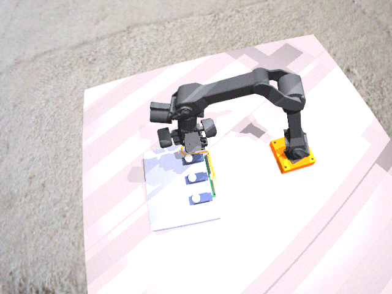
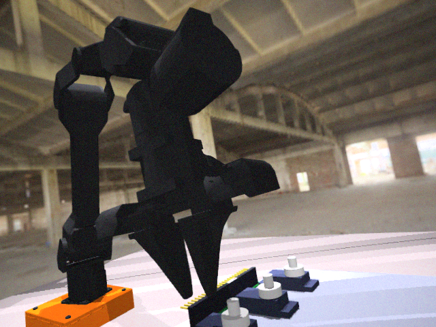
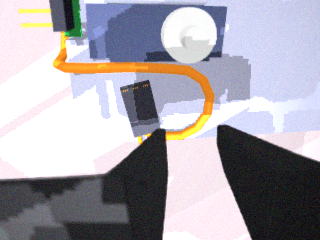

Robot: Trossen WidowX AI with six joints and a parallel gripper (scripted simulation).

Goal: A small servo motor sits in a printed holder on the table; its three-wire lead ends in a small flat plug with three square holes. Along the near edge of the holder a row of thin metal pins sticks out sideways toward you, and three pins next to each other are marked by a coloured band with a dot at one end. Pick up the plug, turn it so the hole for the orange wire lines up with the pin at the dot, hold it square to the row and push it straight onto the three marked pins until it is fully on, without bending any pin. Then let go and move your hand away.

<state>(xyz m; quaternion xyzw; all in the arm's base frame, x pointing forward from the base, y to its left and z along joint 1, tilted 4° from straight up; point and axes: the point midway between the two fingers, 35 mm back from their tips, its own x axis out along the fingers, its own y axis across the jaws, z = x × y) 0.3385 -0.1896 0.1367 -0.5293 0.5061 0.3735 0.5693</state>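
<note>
The dark plug [image 3: 141, 107] lies slightly turned in the wrist view, its socket end away from my fingers and its wire end just beside the left fingertip. The orange lead [image 3: 135, 66] [image 1: 196, 153] loops from it past the end servo [image 3: 125, 37] [image 1: 198, 158] to the pin row. My gripper [image 3: 191, 135] [image 2: 199, 294] is partly open and empty, pointing down, with the plug outside the gap to the left. The thin yellow pins [image 3: 35, 25] [image 2: 229, 278] stick out from the black header [image 2: 225, 293]. The coloured band and dot cannot be made out. The hand hides the plug in the top view.
Two more blue servos [image 1: 202, 177] [image 1: 206, 198] with white discs stand along the pale holder plate [image 1: 177, 215]. The upright header and its pins are close to the fingertips in the exterior view. The arm's orange base [image 1: 278, 155] [image 2: 84, 309] stands on the pin side.
</note>
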